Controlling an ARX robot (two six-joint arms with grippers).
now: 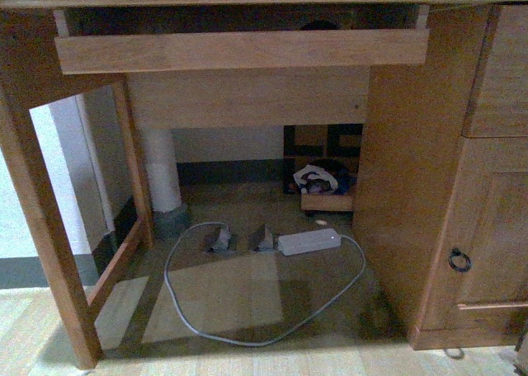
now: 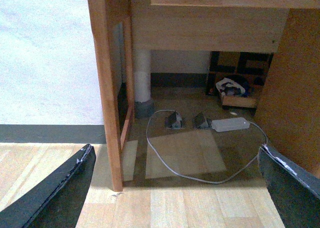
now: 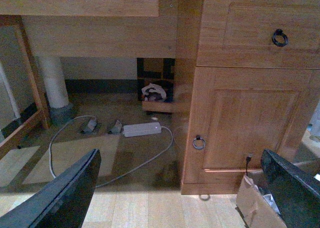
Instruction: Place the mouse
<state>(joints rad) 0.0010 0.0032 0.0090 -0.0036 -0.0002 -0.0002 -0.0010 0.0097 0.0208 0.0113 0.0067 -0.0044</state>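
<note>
Mouse barely visible, dark hump in pull-out tray

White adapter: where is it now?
Front view: the white adapter lies on the floor under the desk, just right of two small grey objects.

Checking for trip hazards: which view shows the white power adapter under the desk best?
Front view: the white power adapter looks largest there, with its whole grey cable in view. Both wrist views show it too, but smaller and farther off.
</note>
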